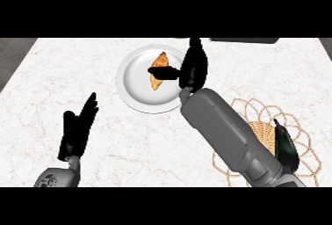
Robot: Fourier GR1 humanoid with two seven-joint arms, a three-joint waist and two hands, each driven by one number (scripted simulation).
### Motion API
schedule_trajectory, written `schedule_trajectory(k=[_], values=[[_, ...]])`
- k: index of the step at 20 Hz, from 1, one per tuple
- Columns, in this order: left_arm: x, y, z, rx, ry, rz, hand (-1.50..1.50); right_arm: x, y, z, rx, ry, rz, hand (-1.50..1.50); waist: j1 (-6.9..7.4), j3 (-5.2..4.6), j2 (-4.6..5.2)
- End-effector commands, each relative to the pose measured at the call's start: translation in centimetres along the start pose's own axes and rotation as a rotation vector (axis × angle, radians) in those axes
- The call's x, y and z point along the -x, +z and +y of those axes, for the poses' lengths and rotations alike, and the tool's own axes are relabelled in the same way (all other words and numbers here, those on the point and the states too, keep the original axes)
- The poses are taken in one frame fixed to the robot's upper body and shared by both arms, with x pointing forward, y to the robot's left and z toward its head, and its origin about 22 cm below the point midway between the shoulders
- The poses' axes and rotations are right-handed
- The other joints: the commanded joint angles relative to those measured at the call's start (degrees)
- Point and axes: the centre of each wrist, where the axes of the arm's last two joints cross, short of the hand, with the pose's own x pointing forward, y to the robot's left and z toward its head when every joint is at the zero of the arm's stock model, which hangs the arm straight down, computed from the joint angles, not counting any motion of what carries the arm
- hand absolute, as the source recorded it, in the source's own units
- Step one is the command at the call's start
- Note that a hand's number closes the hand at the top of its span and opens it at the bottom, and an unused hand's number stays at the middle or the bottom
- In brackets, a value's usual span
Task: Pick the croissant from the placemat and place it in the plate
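The golden croissant (160, 59) lies on the white plate (136, 85) at the counter's far middle. My right hand (194, 69) hovers over the plate's right rim, fingers straight and pointing away. Its thumb reaches left across the croissant's middle and hides that part. The hand is open; I cannot tell whether the thumb touches the croissant. The woven placemat (265, 128) lies at the near right, largely covered by my right forearm. My left hand (77, 127) rests open at the near left, fingers up.
A dark pointed object (284, 145) sits on the placemat's right part. A dark grey object (243, 40) shows at the counter's far edge. The marble counter (65, 74) ends at dark floor on the left.
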Motion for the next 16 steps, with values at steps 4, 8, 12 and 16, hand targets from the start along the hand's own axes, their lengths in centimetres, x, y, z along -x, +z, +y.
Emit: schedule_trajectory(k=[4,8,12,16], values=[[-0.2,0.3,0.4,0.002,0.004,0.000,0.00,2.0,1.0,0.5,-0.005,-0.133,-0.038,-1.50,-0.72,-0.03,0.03],[-0.5,1.0,-0.5,-0.001,0.003,0.003,0.00,3.0,2.0,1.4,-0.018,-0.121,-0.085,-1.50,-0.54,-0.03,-0.02],[0.4,0.1,0.5,-0.024,0.018,0.014,0.00,2.8,2.1,2.1,-0.034,-0.115,-0.095,-1.50,-0.84,-0.07,-0.07],[-1.7,-0.4,-0.4,-0.015,0.011,0.000,0.00,4.2,1.8,2.4,-0.005,-0.069,-0.056,-1.50,-0.80,-0.06,-0.08]])
